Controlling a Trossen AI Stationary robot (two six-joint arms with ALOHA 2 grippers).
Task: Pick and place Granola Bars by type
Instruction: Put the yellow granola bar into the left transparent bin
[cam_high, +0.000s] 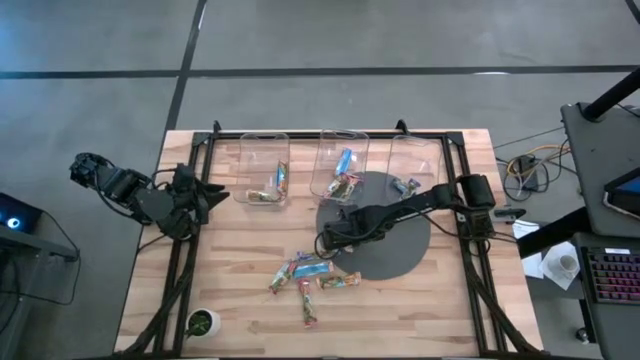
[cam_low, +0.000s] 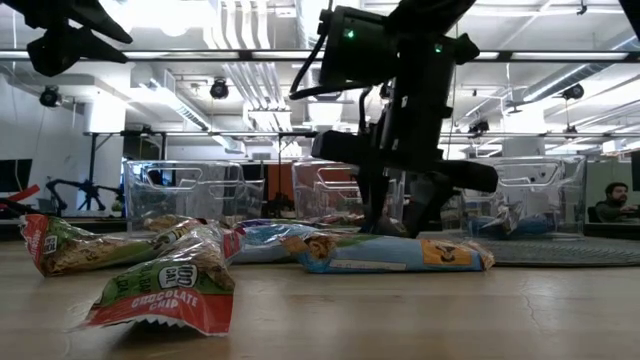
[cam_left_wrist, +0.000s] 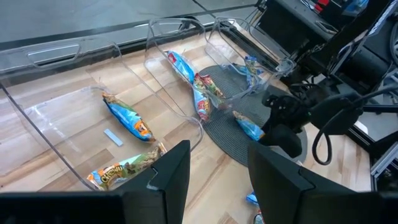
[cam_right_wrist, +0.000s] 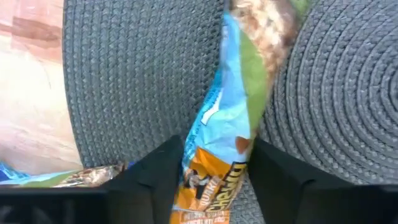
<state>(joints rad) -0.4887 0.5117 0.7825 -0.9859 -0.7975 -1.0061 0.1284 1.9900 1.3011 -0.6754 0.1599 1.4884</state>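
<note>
One blue bar (cam_right_wrist: 214, 134) lies on the grey mat (cam_right_wrist: 124, 74), between our right gripper (cam_right_wrist: 214, 177) fingers, which stand apart astride it, its length running straight ahead. Farther off, our left gripper (cam_left_wrist: 214, 180) waits open, well off the mat.

the red-edged granola bar wrapper (cam_low: 165, 290) lying nearest the low camera reads "chocolate chip" in white letters, with a round white logo above it too small to make out. inside the nearest clear bin (cam_left_wrist: 56, 124) in the left wrist view, the green-yellow bar (cam_left_wrist: 124, 169) shows "chewy". the blue bar's (cam_right_wrist: 217, 149) orange print cannot be read.
</note>
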